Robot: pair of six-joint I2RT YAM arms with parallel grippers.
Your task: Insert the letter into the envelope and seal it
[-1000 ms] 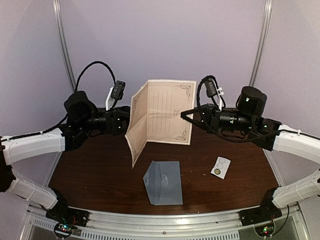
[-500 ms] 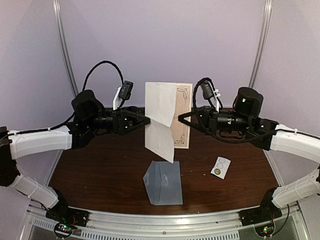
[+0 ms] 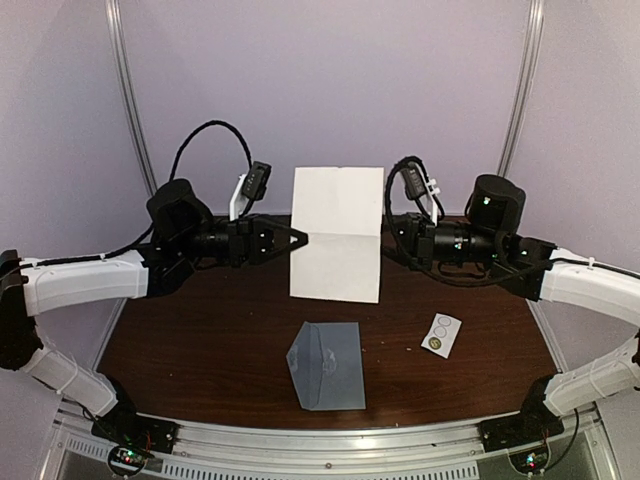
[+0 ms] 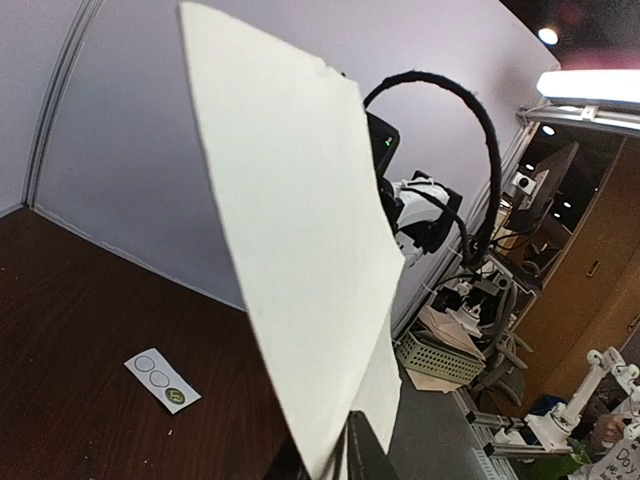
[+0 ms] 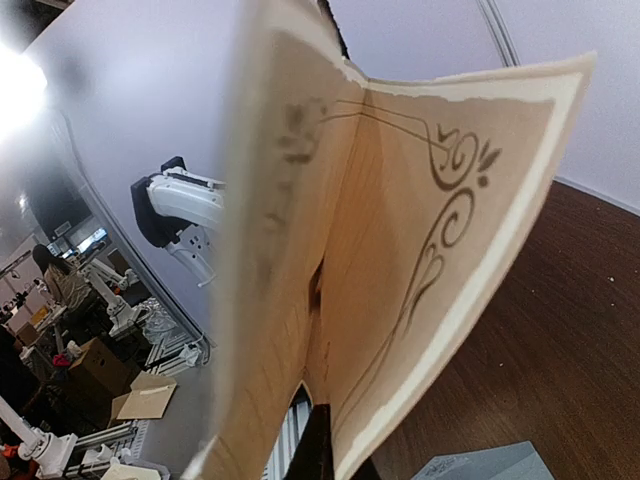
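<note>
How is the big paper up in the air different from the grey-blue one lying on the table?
The letter is held upright in the air, pinched at its sides by the left claw and the right claw; the envelope lies flat on the table, untouched. From above, the letter shows a white back with a crease across it; the envelope is grey-blue. Both are paper.

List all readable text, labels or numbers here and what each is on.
Nothing legible.
letter: scroll ornament and ruled lines, no readable words.
sticker strip: seal print too small.
envelope: no text visible.
background sign: handwriting, blurred and cut off.
</note>
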